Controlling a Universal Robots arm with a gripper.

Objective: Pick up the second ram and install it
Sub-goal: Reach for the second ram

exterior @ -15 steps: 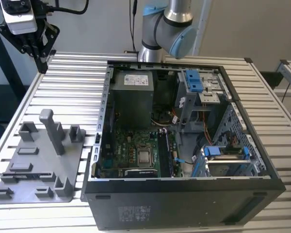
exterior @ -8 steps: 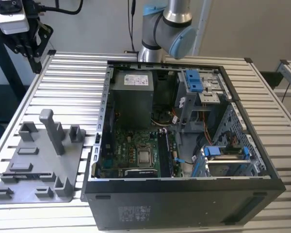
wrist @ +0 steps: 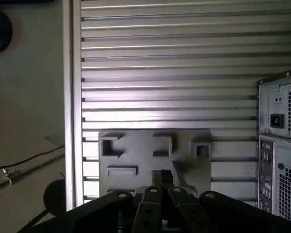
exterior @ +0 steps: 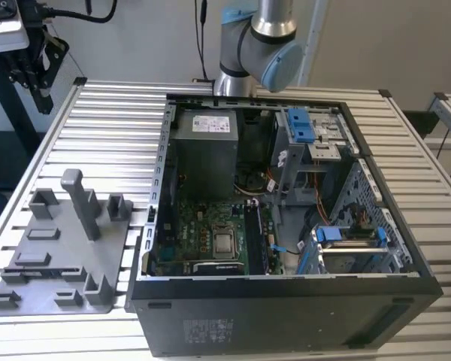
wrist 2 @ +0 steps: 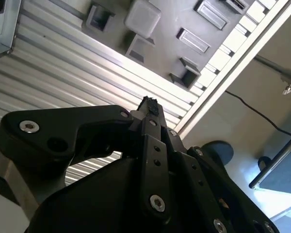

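Note:
My gripper (wrist 2: 149, 105) hangs high up near the grey plastic tray (wrist: 136, 160) in both wrist views. Its two black fingers meet at the tips and nothing shows between them, so it is shut and empty. The gripper (wrist: 161, 175) points down beyond the tray's far end. In the exterior view a long, narrow dark memory board (exterior: 254, 239) stands in the motherboard's slots inside the open computer case (exterior: 165, 188). I cannot tell whether that is the second ram. A thin dark strip (exterior: 41, 268) runs along the tray's (exterior: 60, 256) long slot; what it is stays unclear.
The case lies open on a ribbed aluminium table (exterior: 113, 143), with a power supply (exterior: 204, 150), a processor (exterior: 225, 242) and blue drive latches (exterior: 301, 124) inside. The tray carries an upright grey post (exterior: 77, 199). The arm's base (exterior: 259, 53) stands behind the case. The table edge (wrist: 72, 97) drops to the floor.

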